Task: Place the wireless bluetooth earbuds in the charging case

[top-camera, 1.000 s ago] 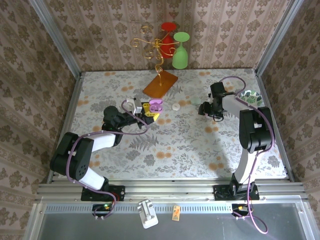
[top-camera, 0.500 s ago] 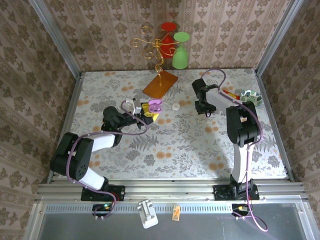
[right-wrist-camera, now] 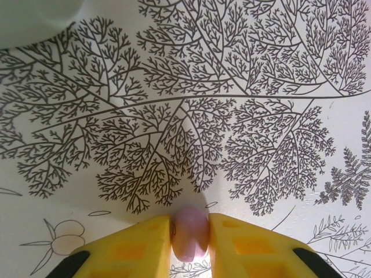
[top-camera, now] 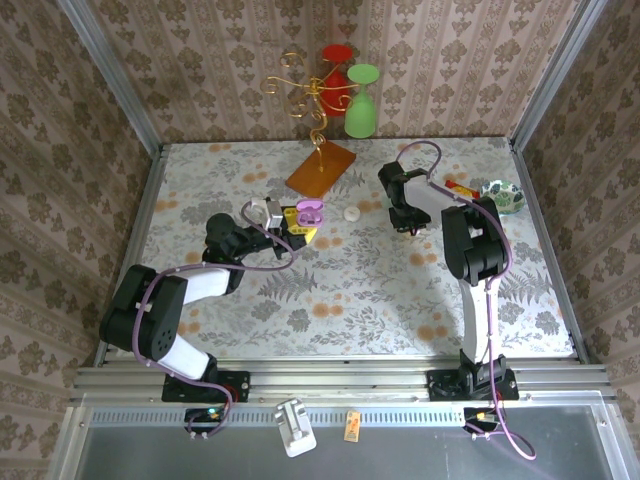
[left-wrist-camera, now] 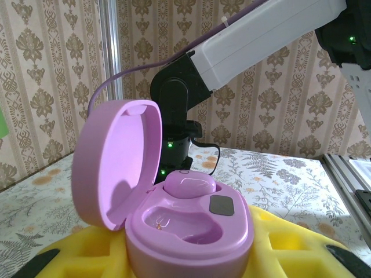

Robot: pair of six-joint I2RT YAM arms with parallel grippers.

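Observation:
The purple charging case stands with its lid swung up, held between the yellow fingers of my left gripper, which is shut on it. One purple earbud sits in the far pocket of the case, and the near pocket holds nothing. From above, the case is left of the table's middle. My right gripper points down at the tablecloth and is shut on a second pale pink earbud, pinched between its yellow pads. Seen from above, the right gripper is to the right of the case.
A small white round piece lies between the two grippers. An orange plate with a gold wire stand is behind the case. An upturned green glass and a red one are at the back wall. A patterned bowl sits far right.
My right arm has turned its wrist almost in place, and its jaws have closed on the earbud. The left arm and the case have not moved.

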